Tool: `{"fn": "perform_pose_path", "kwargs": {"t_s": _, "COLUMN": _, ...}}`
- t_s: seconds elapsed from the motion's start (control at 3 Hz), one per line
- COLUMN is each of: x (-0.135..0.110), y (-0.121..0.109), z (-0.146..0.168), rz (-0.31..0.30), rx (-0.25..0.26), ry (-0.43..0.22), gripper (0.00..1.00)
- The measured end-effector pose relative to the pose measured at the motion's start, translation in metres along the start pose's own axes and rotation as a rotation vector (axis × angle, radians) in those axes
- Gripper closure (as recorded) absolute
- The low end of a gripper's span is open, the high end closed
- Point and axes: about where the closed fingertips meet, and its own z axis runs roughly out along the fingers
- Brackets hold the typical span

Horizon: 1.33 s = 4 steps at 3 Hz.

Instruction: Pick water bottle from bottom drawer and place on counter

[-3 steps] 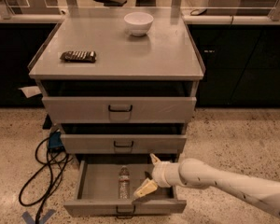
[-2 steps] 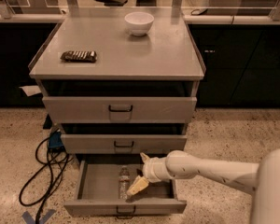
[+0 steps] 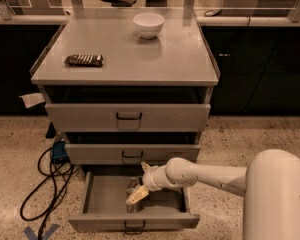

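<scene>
Water bottle (image 3: pixel 132 185) seen lying in open bottom drawer (image 3: pixel 100 199), directly beneath gripper (image 3: pixel 138 195), partly hidden by it. Gripper is open, not closed on bottle. Reach still under way; lift and placement on counter (image 3: pixel 155 59), well above gripper, remaining.

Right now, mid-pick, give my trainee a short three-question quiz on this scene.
1. True or false: the water bottle already rests on the counter.
2. Where is the gripper? A) above the counter B) inside the open bottom drawer, at the bottle C) at the middle drawer's handle
3. How many objects lie on the counter?
Key: 1 false, it is in the bottom drawer; 2 B; 3 two, the white bowl and the dark packet.
</scene>
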Motion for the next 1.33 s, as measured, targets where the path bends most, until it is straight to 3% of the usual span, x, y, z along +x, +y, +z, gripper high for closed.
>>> {"fn": "perform_pose_path", "kwargs": {"t_s": 0.33, "x": 0.017, "y": 0.001, "z": 0.027, "rz": 0.03, "rx": -0.04, "ry": -0.001, "gripper": 0.0}}
{"fn": "perform_pose_path", "kwargs": {"t_s": 0.67, "x": 0.047, "y": 0.0, "z": 0.071, "rz": 0.102, "rx": -0.074, "ry": -0.002, "gripper": 0.0}}
{"fn": "perform_pose_path", "kwargs": {"t_s": 1.0, "x": 0.046, "y": 0.002, "z": 0.073, "rz": 0.104, "rx": -0.07, "ry": 0.004, "gripper": 0.0}}
{"fn": "perform_pose_path", "kwargs": {"t_s": 1.33, "x": 0.062, "y": 0.018, "z": 0.088, "rz": 0.192, "rx": -0.04, "ry": 0.055, "gripper": 0.0}}
